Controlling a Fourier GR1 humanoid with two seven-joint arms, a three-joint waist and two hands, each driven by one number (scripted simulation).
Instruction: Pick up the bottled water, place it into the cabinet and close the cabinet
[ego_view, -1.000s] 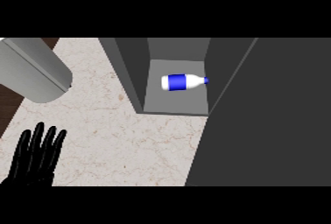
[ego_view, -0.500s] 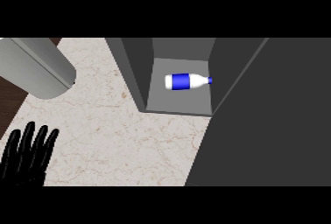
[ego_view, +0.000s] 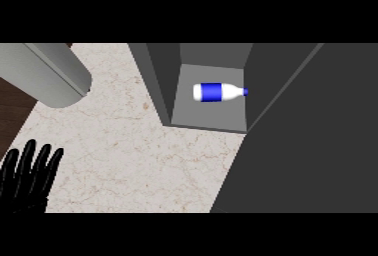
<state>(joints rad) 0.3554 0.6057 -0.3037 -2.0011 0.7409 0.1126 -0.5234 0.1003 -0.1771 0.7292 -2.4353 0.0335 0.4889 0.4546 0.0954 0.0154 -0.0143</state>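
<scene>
The bottled water (ego_view: 218, 92), white with a blue label, lies on its side inside the grey cabinet (ego_view: 210, 117), cap pointing right. The cabinet's dark door (ego_view: 310, 145) fills the right side of the head view and hides part of the opening. My left hand (ego_view: 26, 177) shows at the lower left edge, fingers straight and pointing up, open and holding nothing, far from the bottle. My right hand does not show anywhere.
A large grey cylinder (ego_view: 44, 72) lies at the upper left over the counter's edge. The marble counter top (ego_view: 133, 160) spreads between my left hand and the cabinet. A dark brown strip (ego_view: 11, 107) runs along the left.
The view has shifted so the cabinet, bottle and cylinder sit further right and slightly higher. My left hand has slid towards the lower left edge. The dark door covers slightly less of the right side.
</scene>
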